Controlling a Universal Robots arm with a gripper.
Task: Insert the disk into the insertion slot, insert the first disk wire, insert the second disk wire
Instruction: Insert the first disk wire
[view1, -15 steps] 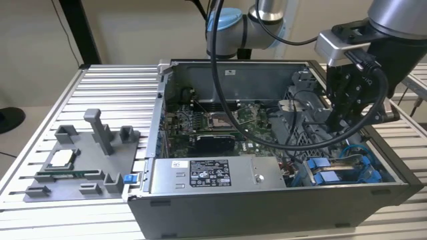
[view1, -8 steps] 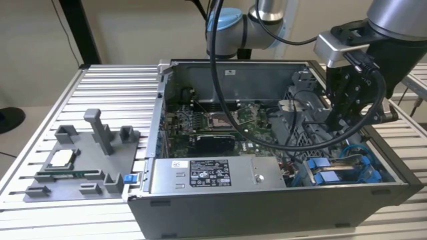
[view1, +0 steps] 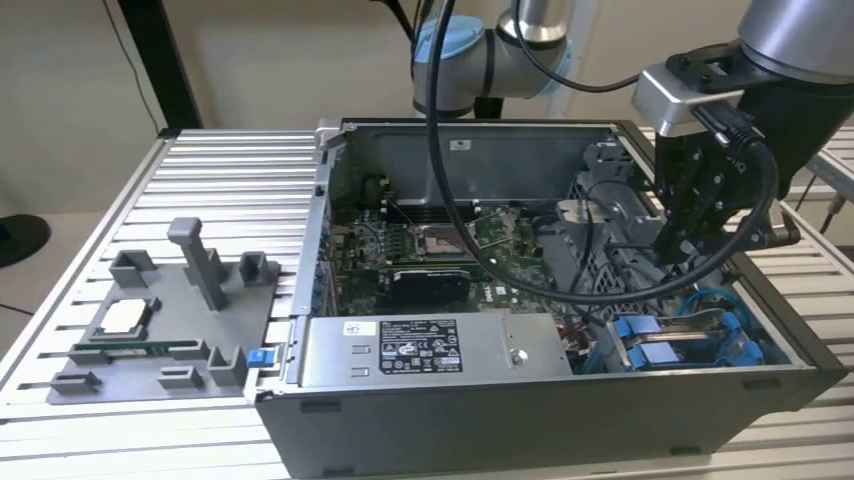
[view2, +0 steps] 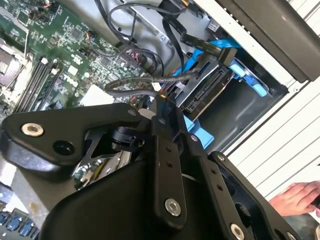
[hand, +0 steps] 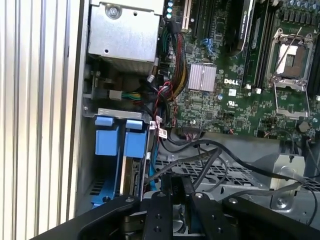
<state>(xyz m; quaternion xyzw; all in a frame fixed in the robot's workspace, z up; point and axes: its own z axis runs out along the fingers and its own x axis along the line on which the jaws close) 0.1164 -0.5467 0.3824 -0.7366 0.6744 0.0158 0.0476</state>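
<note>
The disk (view2: 209, 94) sits in the insertion slot (view2: 235, 107) at the case's front corner, its blue frame (view2: 201, 134) showing around it. In the first wrist view its edge (hand: 128, 176) stands below two blue tabs (hand: 121, 142). In the exterior view the blue frames (view1: 654, 345) lie low at the case's right. My gripper (view2: 162, 107) is shut on the black plug of a sleeved disk wire (view2: 131, 86), a short way from the disk's connector edge. It hangs inside the case (view1: 678, 245), above the drive bay. A flat blue wire (view2: 220, 46) runs loose beside the disk.
The grey power-supply box (view1: 427, 350) lies along the case front. The motherboard (hand: 235, 90) with its open CPU socket (hand: 292, 55) fills the case floor. Loose black cables (hand: 220, 155) cross a perforated cage. A grey fixture (view1: 160, 330) stands on the slatted table. A person's hand (view2: 299, 197) rests outside the case.
</note>
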